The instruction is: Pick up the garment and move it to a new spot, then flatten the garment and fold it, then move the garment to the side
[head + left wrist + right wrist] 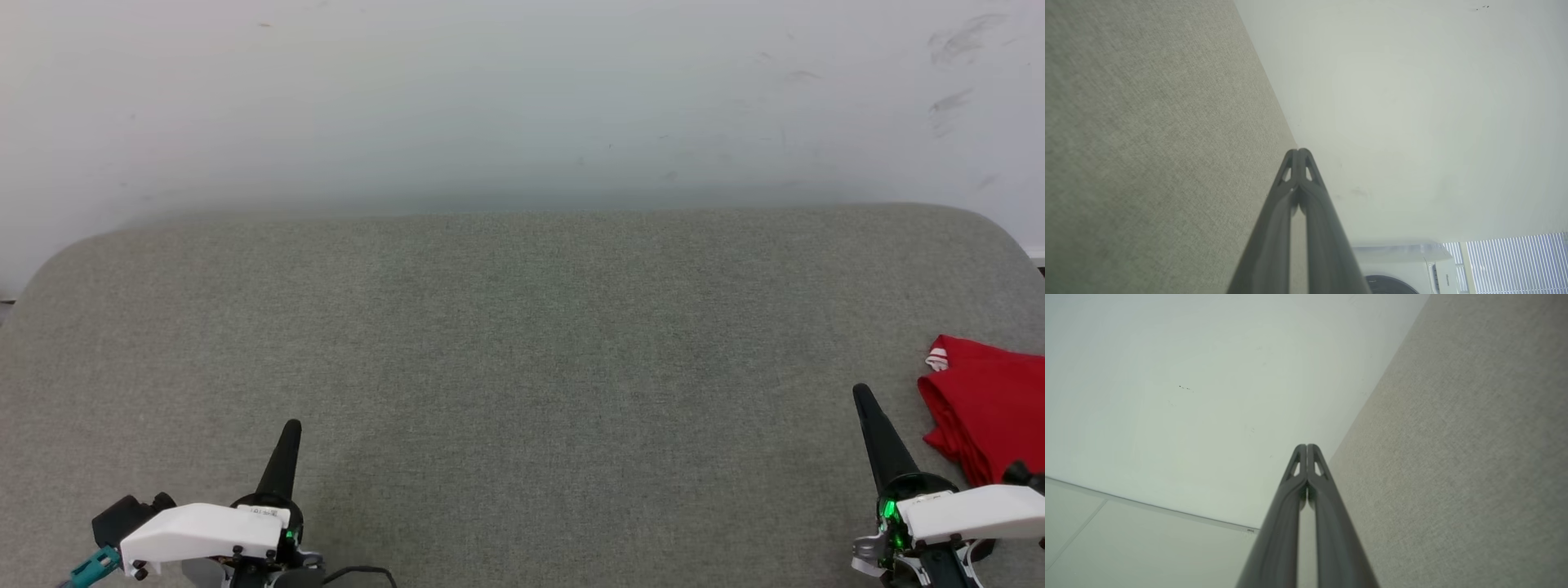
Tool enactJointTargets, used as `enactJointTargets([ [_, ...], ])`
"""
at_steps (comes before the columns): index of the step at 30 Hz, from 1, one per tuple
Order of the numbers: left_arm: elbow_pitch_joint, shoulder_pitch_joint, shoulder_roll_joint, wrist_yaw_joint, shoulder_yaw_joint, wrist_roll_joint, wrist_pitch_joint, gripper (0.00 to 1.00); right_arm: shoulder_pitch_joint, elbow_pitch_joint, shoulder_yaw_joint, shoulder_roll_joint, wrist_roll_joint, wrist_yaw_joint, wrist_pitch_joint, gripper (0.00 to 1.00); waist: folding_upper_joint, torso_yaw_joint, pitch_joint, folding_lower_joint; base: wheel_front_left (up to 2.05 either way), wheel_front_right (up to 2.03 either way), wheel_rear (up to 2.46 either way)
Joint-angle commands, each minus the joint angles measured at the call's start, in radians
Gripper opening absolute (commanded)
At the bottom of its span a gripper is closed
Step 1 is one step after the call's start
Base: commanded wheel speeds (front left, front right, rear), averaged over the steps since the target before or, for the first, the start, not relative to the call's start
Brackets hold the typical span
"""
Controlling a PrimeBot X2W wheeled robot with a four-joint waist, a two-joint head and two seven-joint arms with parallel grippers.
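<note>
Grey fabric counter (pixel 522 343) against white wall (pixel 522 98). Red garment (pixel 984 416) bunched at far right edge. Left gripper (pixel 290 429), right gripper (pixel 864 396) clenched, empty. Advice: open right fingers, pinch upper fold, lift toward centre.

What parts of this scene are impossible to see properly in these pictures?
- Red garment: head view, cut off by the right edge and partly behind the right pincer's white casing; no lettering visible.
- Washing machine: left wrist view, cut by the bottom edge, partly behind the left pincer.
</note>
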Motion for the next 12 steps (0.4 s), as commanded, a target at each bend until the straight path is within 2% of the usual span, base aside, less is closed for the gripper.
enactJointTargets([
  [1, -0.005, -0.026, -0.003, -0.012, 0.008, -0.022, 0.007, 0.0, -0.022, 0.003, -0.003, -0.004, 0.029, 0.0, 0.004, 0.0, 0.0, 0.001, 0.001, -0.0001, 0.0, 0.0, 0.0],
  [12, -0.003, -0.038, -0.013, -0.028, 0.025, -0.101, 0.03, 0.0, -0.037, 0.027, -0.007, -0.003, 0.12, -0.001, 0.007, 0.0, 0.0, 0.004, 0.006, -0.0001, 0.0, 0.0, 0.0],
])
